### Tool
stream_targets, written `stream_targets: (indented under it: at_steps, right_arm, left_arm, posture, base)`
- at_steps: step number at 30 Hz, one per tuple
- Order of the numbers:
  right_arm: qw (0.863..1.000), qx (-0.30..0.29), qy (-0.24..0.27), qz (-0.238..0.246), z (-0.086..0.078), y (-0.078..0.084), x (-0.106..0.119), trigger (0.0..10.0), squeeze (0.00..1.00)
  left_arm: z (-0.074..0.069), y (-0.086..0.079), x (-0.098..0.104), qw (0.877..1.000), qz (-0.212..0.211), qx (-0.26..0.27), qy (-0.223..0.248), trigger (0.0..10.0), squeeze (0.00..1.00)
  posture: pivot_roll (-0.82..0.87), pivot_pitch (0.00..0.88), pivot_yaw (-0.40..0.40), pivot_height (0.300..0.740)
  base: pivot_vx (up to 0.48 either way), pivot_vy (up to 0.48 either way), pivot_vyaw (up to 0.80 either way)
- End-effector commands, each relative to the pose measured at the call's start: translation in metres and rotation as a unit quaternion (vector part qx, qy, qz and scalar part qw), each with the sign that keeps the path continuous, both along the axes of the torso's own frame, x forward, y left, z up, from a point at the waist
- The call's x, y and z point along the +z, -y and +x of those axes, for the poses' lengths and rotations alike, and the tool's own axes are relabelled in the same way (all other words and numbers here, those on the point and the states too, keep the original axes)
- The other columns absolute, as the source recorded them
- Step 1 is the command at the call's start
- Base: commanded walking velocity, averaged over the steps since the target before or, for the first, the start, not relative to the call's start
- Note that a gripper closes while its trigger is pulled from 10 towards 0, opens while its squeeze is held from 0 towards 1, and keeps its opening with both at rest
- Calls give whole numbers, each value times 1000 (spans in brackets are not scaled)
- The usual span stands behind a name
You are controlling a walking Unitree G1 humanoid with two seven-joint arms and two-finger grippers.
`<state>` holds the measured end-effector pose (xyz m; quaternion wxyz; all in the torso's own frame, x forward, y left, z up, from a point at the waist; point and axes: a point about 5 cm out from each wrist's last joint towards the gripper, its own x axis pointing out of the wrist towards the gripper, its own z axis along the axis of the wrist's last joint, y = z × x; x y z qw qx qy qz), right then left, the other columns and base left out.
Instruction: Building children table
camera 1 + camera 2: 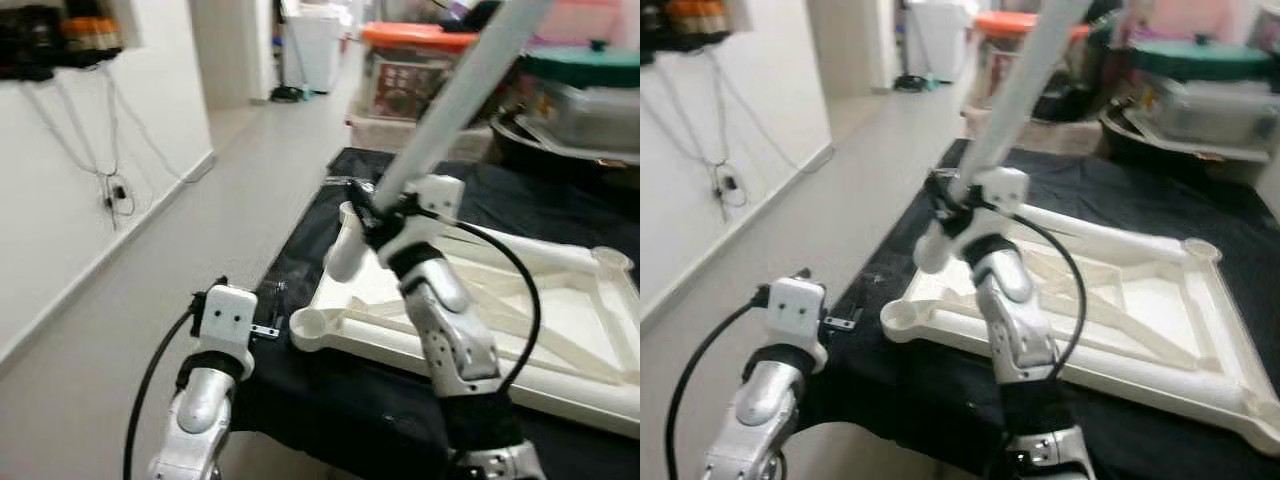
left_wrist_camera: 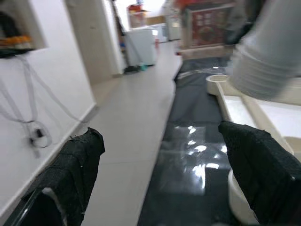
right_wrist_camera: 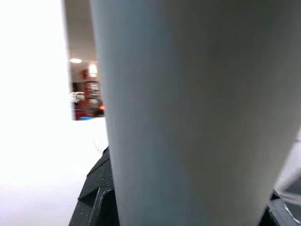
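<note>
right gripper (image 1: 372,212): centre of the left eye view, fingers clenched round one white table leg (image 1: 455,95), gripping it near its lower end.
table leg: one, long and tapered, slanting up to the upper right of the frame; its rounded foot (image 1: 342,258) hangs just over the near-left part of the tabletop. in the right wrist view the leg (image 3: 197,113) is a broad pale column right against the lens.
tabletop (image 1: 560,320): one, white, lying upside down with its ribs showing, right half of the frame, on a black cloth (image 1: 340,400) over the counter.
sockets: three round corner sockets counted, one at the near-left corner (image 1: 318,324), one at the far-left behind the leg, one at the far-right (image 1: 612,262).
left gripper (image 2: 164,188): lower left of the left eye view, beside the cloth's edge and apart from the tabletop; two black fingers (image 2: 77,162) spread wide, holding nothing.
floor (image 1: 200,230): pale tiles running up the left centre.
background: one orange-lidded box (image 1: 415,65) top centre, one green-lidded bin (image 1: 585,85) top right, blurred.
wall (image 1: 60,170): white, upper left, with loose cables hanging.
</note>
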<state>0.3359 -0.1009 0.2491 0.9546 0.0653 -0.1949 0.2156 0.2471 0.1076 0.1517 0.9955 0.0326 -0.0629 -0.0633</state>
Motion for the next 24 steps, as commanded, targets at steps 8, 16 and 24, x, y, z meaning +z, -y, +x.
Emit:
stream_targets:
  at_steps: [8, 16, 24]
  right_arm:
    - [1000, 8, -13, -21, 27, 15, 7, 10000, 0]
    - [999, 25, -19, -36, 42, 31, 14, 10000, 0]
    - [992, 112, -39, -47, 49, 36, 16, 10000, 0]
  left_arm:
    - [-16, 11, -6, 999, -17, -40, -30, 10000, 0]
    - [-31, 15, -6, 996, -22, -66, -47, 10000, 0]
    - [-48, 22, 1, 992, -25, -106, -56, 10000, 0]
  posture:
    - [45, 43, -69, 740]
    - [51, 105, -75, 740]
    - [67, 168, -80, 740]
  base:
    - [0, 0, 200]
    - [0, 0, 0]
    - [0, 0, 0]
